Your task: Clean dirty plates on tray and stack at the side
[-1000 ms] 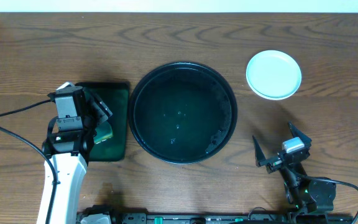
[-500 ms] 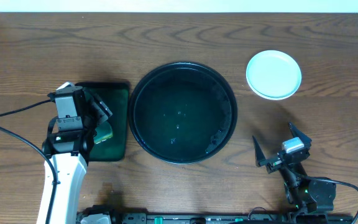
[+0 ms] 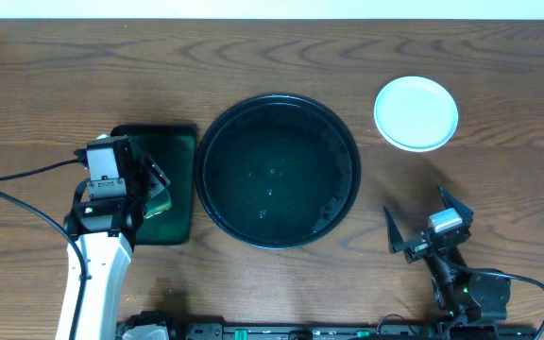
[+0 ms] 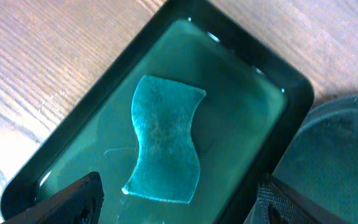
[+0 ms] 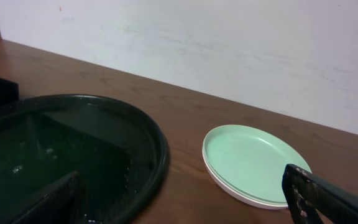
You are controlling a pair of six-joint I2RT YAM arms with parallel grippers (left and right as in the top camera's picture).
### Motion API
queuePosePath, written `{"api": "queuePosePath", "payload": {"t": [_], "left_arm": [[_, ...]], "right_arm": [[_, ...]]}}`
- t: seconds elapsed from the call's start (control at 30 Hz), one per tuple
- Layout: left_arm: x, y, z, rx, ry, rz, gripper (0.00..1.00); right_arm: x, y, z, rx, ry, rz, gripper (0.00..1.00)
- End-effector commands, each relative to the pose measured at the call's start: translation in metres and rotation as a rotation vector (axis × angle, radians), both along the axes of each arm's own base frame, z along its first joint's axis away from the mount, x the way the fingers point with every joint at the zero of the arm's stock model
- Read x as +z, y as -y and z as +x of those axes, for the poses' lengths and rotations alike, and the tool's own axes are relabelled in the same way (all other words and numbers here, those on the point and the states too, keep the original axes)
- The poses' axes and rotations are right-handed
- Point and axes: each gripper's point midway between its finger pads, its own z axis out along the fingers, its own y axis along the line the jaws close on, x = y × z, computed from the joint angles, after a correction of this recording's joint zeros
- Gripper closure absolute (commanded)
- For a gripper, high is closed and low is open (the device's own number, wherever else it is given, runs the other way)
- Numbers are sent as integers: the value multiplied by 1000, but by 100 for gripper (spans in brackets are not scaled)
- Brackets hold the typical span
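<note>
Overhead: tray (image 3: pixel 199 170) holds no plates; plates (image 3: pixel 416 113) stacked far right, apart from it. Left gripper (image 3: pixel 149 189) over sponge tray (image 3: pixel 173 142). Right gripper (image 3: pixel 421 222) near right, spread, empty.
Left wrist: jaws apart, sponge (image 4: pixel 165 146) lying free below. Best to lift straight, clear of the walls.
Right wrist: stack looks clean.

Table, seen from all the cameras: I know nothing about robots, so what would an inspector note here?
Surface: brown wooden table.
Job's things: round black tray empty, centre; plates stacked on the table, right arm's side.
Clutter: rectangular tray holding a teal sponge.
Grippers: left gripper open above the sponge; right gripper open, empty.
Cables: black cable trailing off the left edge.
Surroundings: pale wall behind.
</note>
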Motion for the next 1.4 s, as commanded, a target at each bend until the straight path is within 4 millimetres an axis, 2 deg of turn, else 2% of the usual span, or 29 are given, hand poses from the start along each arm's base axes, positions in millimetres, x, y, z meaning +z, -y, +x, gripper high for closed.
{"api": "queuePosePath", "payload": {"t": [0.0,0.1,0.2,0.33,0.47,0.6,1.03,1.23,1.37], "left_arm": [[7,10,1,-109,23,2,20],[13,24,-12,-281,60,48,20],[20,34,-33,-390,144,109,20],[27,37,-61,-409,291,182,20],[28,38,-72,-400,399,219,20],[25,39,-72,-385,484,228,20],[27,43,-53,-383,752,300,20],[27,52,-48,-417,796,296,20],[13,52,-47,-420,772,289,20]], "right_arm": [[0,5,1,-23,8,-17,1],[0,5,1,-23,8,-17,1],[0,5,1,-23,8,-17,1],[0,5,1,-23,8,-17,1],[0,5,1,-23,8,-17,1],[0,5,1,-23,8,-17,1],[0,5,1,-23,8,-17,1],[0,5,1,-23,8,-17,1],[0,5,1,-23,8,-17,1]]}}
